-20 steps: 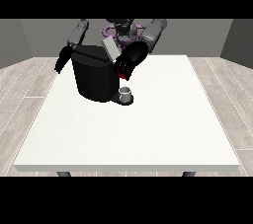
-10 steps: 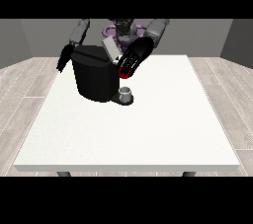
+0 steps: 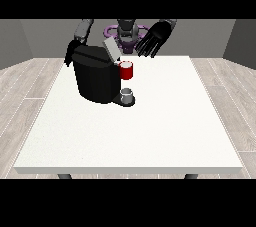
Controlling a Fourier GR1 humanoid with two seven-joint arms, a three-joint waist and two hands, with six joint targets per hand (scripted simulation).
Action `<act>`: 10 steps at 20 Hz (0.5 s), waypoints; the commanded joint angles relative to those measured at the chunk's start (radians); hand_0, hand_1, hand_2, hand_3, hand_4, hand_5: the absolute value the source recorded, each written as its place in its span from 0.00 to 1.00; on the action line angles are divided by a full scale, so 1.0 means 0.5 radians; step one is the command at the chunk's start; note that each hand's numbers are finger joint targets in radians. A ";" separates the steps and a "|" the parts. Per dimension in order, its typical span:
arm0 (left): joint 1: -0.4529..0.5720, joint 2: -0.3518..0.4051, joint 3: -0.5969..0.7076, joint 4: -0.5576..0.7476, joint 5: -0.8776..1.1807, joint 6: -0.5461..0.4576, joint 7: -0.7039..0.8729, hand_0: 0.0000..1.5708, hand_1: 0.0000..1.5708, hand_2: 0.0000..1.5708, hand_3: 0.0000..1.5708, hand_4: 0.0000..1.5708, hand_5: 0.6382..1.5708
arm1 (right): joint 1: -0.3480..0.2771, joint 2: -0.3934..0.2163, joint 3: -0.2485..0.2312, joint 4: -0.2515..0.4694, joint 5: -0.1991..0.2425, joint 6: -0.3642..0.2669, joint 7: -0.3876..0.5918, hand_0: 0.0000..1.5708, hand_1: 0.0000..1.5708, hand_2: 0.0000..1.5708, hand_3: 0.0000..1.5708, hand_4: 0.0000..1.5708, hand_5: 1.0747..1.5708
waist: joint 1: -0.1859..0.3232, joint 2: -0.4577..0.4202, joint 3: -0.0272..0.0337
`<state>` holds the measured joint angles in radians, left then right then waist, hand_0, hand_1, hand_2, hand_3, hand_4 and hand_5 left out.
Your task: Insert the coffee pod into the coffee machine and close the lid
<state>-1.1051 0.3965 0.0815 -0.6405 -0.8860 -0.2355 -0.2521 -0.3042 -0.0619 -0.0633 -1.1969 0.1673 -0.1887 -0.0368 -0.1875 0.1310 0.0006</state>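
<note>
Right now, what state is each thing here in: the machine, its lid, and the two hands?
Coffee machine: upright on the white table.
Lid: raised, open.
Red thing at the machine: showing at its front.
Hand at the view's right: lifted, fingers spread, holding nothing.
Hand at the view's left: behind the machine, fingers unclear.

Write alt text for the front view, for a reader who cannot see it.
A black coffee machine stands on a white table, lid up, with a red thing at the machine and a grey thing below it. The robot hand at the view's right is raised, fingers spread.
</note>
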 commanded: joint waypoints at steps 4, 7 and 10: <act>0.371 -0.389 0.413 0.008 0.564 -0.012 -0.149 0.00 0.00 0.00 0.00 0.24 1.00 | 0.224 -0.005 -0.060 0.002 -0.053 -0.005 -0.028 0.00 0.00 0.00 0.00 0.00 1.00 | 0.220 -0.387 -0.006; 0.571 -0.550 0.666 0.071 0.864 -0.029 -0.207 0.00 0.00 0.00 0.00 0.26 1.00 | 0.220 0.026 -0.078 -0.042 -0.102 -0.001 -0.036 0.00 0.00 0.00 0.00 0.00 1.00 | 0.351 -0.465 -0.010; 0.784 -0.698 0.659 0.083 0.896 0.003 -0.258 0.00 0.00 0.00 0.00 0.17 1.00 | 0.241 0.050 -0.013 -0.113 -0.137 0.100 -0.008 0.00 0.00 0.00 0.00 0.00 1.00 | 0.427 -0.677 -0.005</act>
<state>-0.8309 0.1374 0.3573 -0.6135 -0.5173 -0.2445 -0.3491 -0.2030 -0.0579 -0.0907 -1.2221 0.1189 -0.1683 -0.0512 -0.0264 -0.1089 -0.0023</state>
